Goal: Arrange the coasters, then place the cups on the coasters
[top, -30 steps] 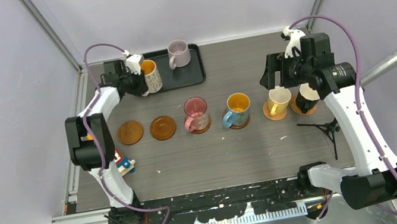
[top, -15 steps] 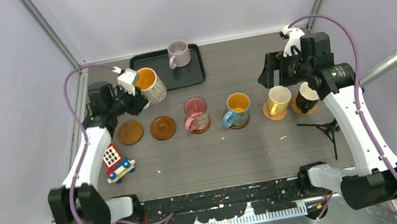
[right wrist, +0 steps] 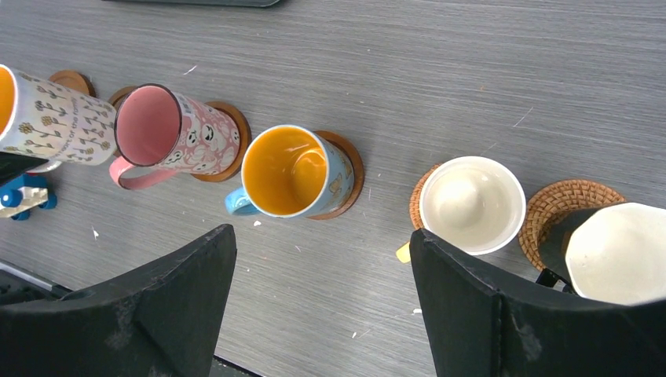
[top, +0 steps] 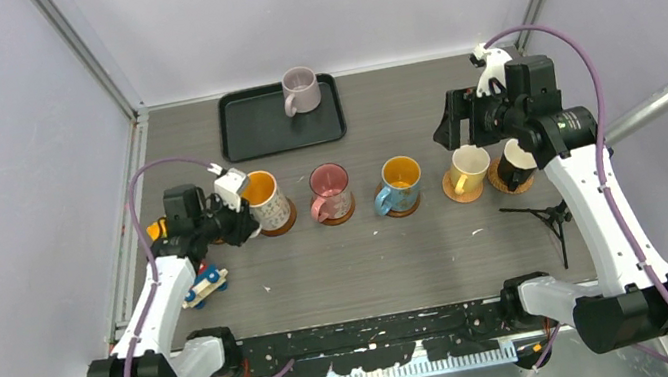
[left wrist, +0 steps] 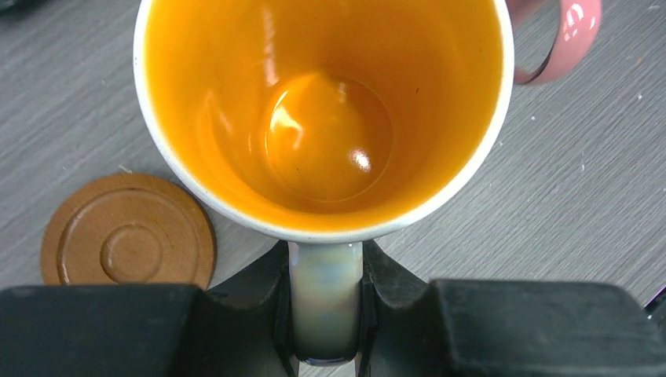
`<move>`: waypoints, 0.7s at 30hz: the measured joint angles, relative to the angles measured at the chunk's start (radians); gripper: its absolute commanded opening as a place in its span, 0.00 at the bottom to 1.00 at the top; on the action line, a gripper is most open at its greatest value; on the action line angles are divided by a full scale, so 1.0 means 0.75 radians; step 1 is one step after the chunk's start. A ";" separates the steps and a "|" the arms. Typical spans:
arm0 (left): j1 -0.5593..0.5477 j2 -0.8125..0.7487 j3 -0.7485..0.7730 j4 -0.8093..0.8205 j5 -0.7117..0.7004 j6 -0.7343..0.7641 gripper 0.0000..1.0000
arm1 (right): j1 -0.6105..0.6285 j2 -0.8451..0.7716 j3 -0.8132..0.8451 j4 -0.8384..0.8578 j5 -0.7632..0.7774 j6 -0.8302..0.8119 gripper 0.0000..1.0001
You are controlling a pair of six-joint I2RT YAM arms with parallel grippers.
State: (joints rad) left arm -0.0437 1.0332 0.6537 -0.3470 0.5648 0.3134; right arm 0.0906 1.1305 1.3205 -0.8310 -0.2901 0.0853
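At the far left a small blue, red and white toy (top: 204, 285) lies on the surface (top: 372, 263), just beside the left forearm. The left hand (left wrist: 326, 308) is pinching the handle of the white mug (top: 263, 198), a flowered one that is orange inside. It holds the mug tilted over the left end of the row. A bare coaster (left wrist: 128, 242) lies just left of the mug. A second coaster (top: 281, 225) shows under the mug's right side, but whether the base touches it cannot be told.

Behind, at the back of the surface, the black tray (top: 251, 136) carries the lilac mug (top: 299, 90). Next in the row, the pink mug (top: 328, 189) stands on its coaster, its handle reaching close to the white mug's rim. The blue mug (top: 400, 183) and the cream mug (top: 468, 167) follow, each on a coaster. The black mug (right wrist: 620, 251) sits on a woven-looking coaster at the right end and is partly hidden by the right arm in the overhead view.

The right hand (right wrist: 322, 306) hangs above this end of the row with its fingers spread wide, gripping nothing. A small black tripod (top: 542, 213) lies near the right arm.
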 measured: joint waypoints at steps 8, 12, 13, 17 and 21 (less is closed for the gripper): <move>0.000 0.013 -0.070 0.019 -0.041 0.016 0.00 | 0.003 -0.015 -0.001 -0.015 0.000 0.000 0.85; 0.000 0.067 -0.072 0.073 -0.045 0.012 0.00 | 0.006 -0.019 -0.001 -0.022 0.000 0.000 0.85; 0.000 0.086 -0.072 0.092 -0.045 0.011 0.00 | 0.007 -0.019 -0.001 -0.023 0.000 0.001 0.85; 0.000 0.144 -0.072 0.147 -0.046 0.012 0.00 | 0.008 -0.020 -0.001 -0.036 0.001 0.000 0.85; -0.002 0.186 -0.074 0.199 -0.051 0.012 0.00 | 0.008 -0.024 -0.001 -0.045 0.002 0.000 0.85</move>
State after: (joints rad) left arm -0.0448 1.1728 0.5980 -0.1974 0.5266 0.3222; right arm 0.0963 1.1126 1.3201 -0.8646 -0.2890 0.0853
